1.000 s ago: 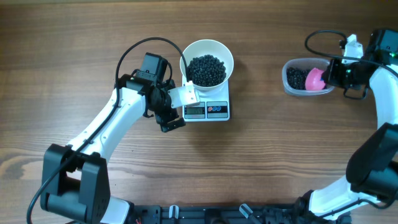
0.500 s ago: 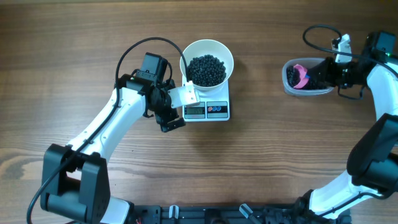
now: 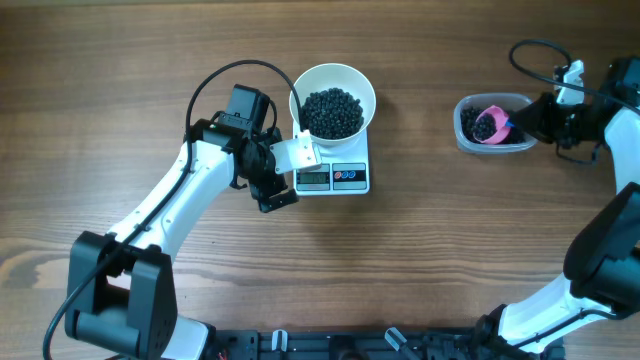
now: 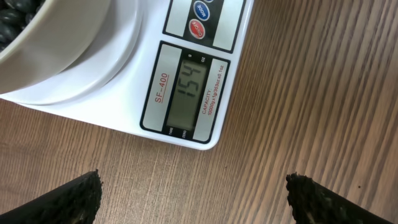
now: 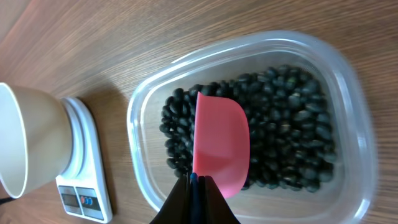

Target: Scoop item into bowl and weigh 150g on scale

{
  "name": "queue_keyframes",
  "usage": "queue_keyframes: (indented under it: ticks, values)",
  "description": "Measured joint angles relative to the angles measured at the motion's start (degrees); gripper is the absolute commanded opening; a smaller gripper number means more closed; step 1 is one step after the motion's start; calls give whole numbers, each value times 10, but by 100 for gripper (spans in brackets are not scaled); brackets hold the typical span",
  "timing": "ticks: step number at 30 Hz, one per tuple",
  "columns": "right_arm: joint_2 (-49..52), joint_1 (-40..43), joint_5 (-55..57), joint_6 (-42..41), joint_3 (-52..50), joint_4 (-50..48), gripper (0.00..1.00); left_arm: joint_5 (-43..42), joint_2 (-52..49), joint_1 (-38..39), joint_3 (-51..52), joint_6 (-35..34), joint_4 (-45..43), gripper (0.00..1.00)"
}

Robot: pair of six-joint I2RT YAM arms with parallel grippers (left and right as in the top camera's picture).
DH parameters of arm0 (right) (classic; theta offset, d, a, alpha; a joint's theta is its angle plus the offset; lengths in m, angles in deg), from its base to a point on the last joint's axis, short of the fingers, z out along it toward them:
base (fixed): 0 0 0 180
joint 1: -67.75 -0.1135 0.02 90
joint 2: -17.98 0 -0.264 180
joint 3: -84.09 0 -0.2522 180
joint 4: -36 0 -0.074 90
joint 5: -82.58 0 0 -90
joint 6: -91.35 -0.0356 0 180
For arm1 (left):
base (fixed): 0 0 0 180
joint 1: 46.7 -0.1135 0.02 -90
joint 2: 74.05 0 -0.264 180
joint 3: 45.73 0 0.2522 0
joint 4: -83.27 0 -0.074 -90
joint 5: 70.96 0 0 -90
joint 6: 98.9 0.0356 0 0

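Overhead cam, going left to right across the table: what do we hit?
In order: left gripper, open → white bowl of pellets, sitting on the scale → clear tub → right gripper at the tub's right rim, shut on the pink scoop.

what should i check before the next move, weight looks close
1. Target weight: the scale display reads 154, over 150. Not ok.
2. The bowl sits upright on the scale with the beans inside. Ok.
3. The right hand is shut on the pink scoop. Ok.
4. The scoop is over the tub, away from the bowl. Ok.
5. Whether the scoop is empty. Cannot tell.
6. The left hand is open, with its fingers off the scale. Ok.
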Motion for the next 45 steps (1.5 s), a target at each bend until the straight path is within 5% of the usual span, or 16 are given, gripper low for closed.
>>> queue_keyframes:
  ticks: [10,23,35,45]
  values:
    - [0,25,-71,0,0,-7,4,0,0,0,0,0,0,100]
    - [0,126,-344,58,-1,6,4,0,0,0,0,0,0,100]
    - [0,21,-498,69,-3,-45,4,0,0,0,0,0,0,100]
    - [0,-122,-500,-32,-7,-208,4,0,0,0,0,0,0,100]
